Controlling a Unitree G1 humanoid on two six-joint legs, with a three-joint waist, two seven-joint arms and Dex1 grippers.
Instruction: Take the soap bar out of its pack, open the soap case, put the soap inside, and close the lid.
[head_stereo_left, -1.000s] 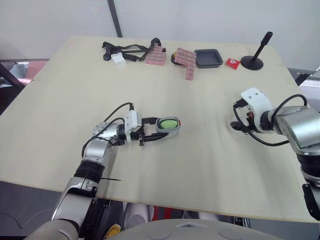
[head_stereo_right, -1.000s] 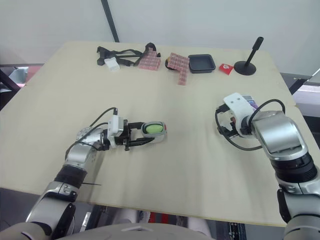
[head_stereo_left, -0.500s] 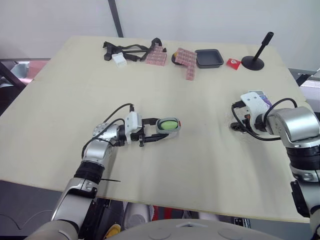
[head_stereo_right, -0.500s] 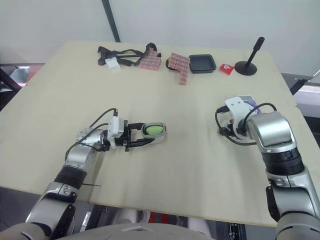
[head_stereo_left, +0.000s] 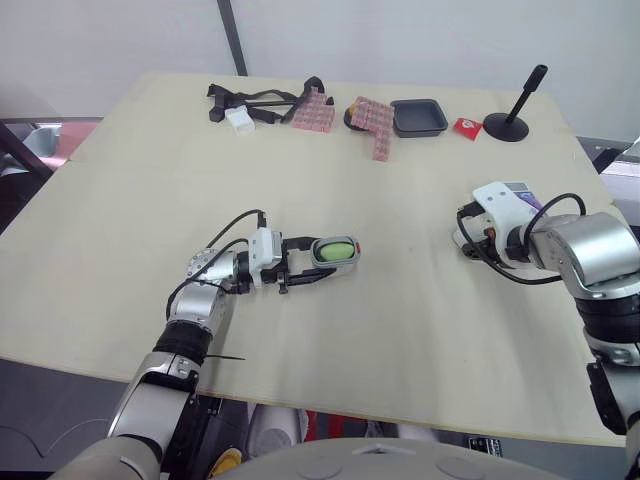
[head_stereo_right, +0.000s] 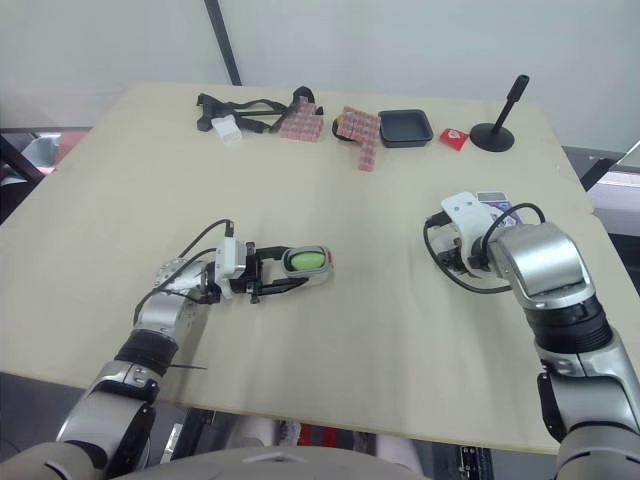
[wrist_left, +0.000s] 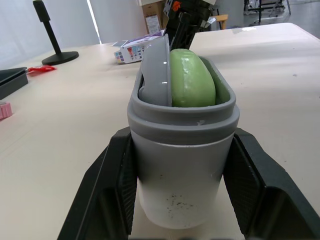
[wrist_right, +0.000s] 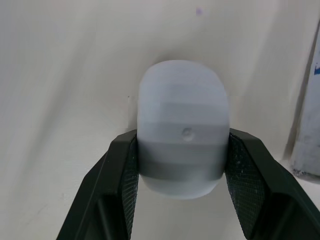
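Both head views look forward and down from the near edge of the desk (head_stereo_left: 420, 330) and share its whole top. The left wrist view sits low, close behind the soap case (wrist_left: 182, 150), and faces across to the black stand (wrist_left: 50, 35), which the head views also show. The right wrist view looks down from close onto the lid (wrist_right: 183, 155) and the desk.

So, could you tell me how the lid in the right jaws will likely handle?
The lid looks like moulded plastic, so probably stiff and light. Its smooth, rounded sides, pinched between the jaws, could slip or twist if squeezed unevenly.
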